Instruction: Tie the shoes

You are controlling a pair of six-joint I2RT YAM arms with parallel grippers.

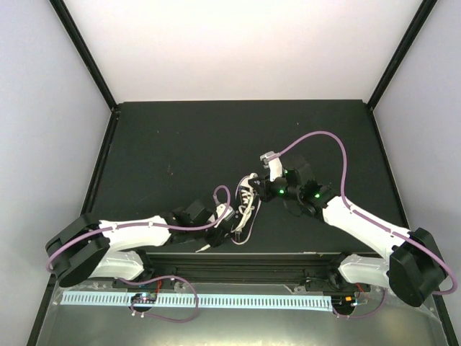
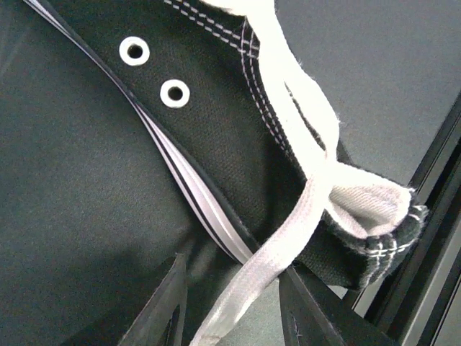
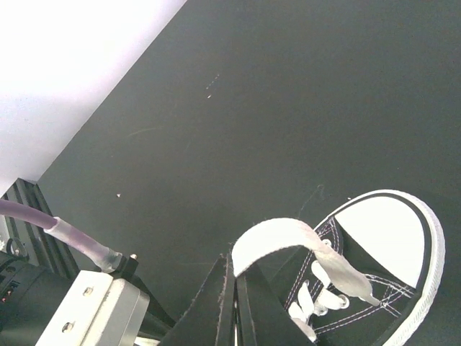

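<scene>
Two fingers of the right gripper (image 3: 233, 277) pressed together, pinching a raised loop of flat white lace (image 3: 277, 234) near the white toe cap on the small black canvas sneaker (image 3: 374, 252). Left gripper (image 2: 232, 288) with jaws apart, a second lace strand (image 2: 288, 223) running loose between them, just off the heel collar. Sneaker lying near the middle of the dark matte tabletop (image 1: 166, 144), left gripper at its 7 o'clock, right gripper at its 2 o'clock.

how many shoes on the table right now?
1. The sneaker lies mid-width on the table, toward its near edge. No second shoe shows in any view.
</scene>
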